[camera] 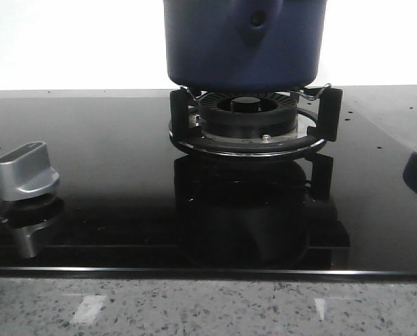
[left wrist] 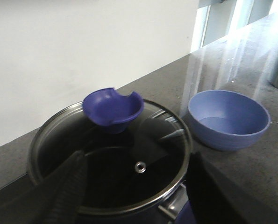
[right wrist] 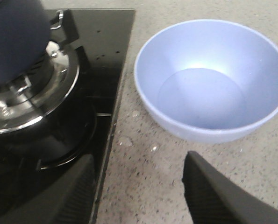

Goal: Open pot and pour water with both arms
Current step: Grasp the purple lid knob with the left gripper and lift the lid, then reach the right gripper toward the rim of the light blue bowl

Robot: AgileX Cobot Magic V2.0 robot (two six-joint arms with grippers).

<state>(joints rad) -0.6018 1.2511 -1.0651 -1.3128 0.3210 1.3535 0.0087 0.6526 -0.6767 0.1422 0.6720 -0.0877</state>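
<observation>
Pot [camera: 244, 49], dark blue and glossy, is sitting on the burner grate [camera: 254, 122] of the black glass cooktop [camera: 110, 175], its pointed handle mount with the dark rivet facing the front camera. I am seeing its glass lid [left wrist: 129, 163] resting in place, with a blue cup-shaped knob [left wrist: 113, 110] standing up from it. My left tool [left wrist: 134, 186] is hovering just above the lid with its dark fingers [left wrist: 64, 186] spread wide on either side, gripping nothing. My right tool [right wrist: 139, 186] is hanging over the speckled desk [right wrist: 148, 154] just beside the cooktop edge, fingers likewise parted and not touching anything. A light blue bowl [right wrist: 213, 79] is standing on the desk beside the stove, near the pot but apart from it; in the right wrist view its inside is looking bare. A silver control knob [camera: 26, 171] is sitting on the cooktop glass, well to the left of the burner.
</observation>
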